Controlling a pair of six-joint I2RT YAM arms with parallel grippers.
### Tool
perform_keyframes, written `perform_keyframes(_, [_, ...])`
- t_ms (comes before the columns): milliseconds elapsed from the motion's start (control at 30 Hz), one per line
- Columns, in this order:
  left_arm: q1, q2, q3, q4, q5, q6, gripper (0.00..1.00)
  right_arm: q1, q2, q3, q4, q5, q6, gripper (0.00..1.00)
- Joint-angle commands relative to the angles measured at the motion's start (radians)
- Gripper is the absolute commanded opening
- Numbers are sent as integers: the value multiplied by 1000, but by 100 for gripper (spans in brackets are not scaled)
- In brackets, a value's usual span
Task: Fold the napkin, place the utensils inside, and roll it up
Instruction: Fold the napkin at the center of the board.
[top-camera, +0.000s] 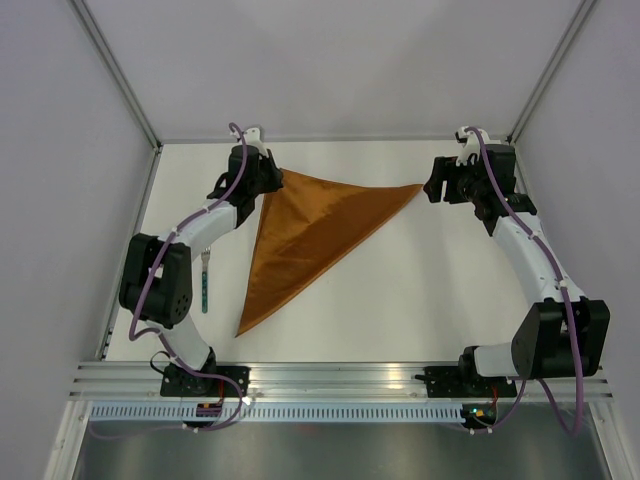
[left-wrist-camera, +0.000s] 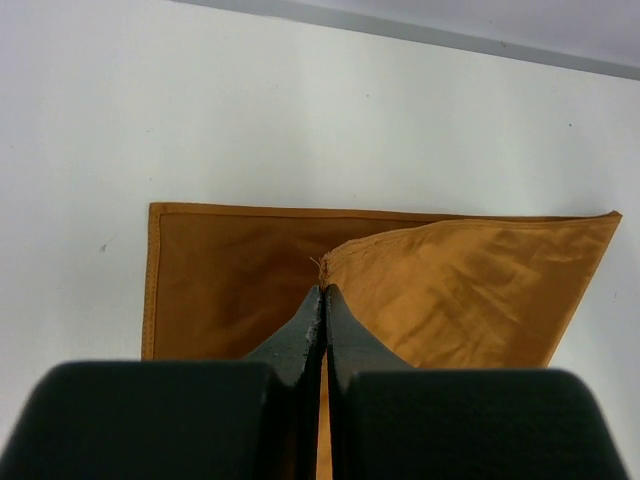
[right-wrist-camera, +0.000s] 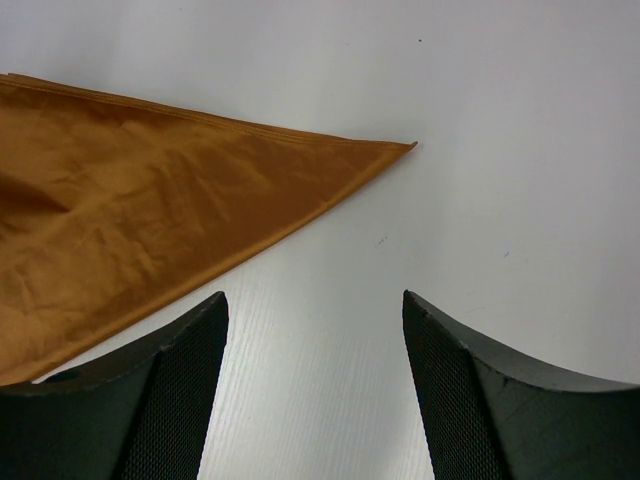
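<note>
Two layers of napkin (top-camera: 310, 235) lie triangular near the far edge of the table (top-camera: 430, 290). The left gripper (left-wrist-camera: 322, 292) pinches the top layer's corner and the right gripper (right-wrist-camera: 315, 300) gapes empty. Releasing crooked risks misaligned edges.

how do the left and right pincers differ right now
The left pincer is shut; the right pincer stands wide open. The left pincer pinches a raised flap of the napkin; the right pincer holds nothing and sits just clear of the napkin's pointed corner. Both are black and sit along the napkin's far edge, at opposite ends.
</note>
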Motion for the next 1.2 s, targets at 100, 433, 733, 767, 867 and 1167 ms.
perform_keyframes(100, [23,14,-8,34,6,12,2,0,10,31,-3,0,-1,76])
perform_keyframes(433, [32,75,2,19,-37,2,5,0,22,30,-7,-9,-4,76])
perform_keyframes(733, [40,141,18,27,-69,-4,11,0,30,30,-10,-13,-7,76])
perform_keyframes(767, [40,147,22,25,-71,-4,12,0,30,30,-12,-13,-9,76])
perform_keyframes(867, [43,159,31,25,-78,-1,12,0,32,31,-12,-15,-7,76])
perform_keyframes(1167, [47,198,73,16,-82,16,29,0,33,31,-13,-23,-12,76])
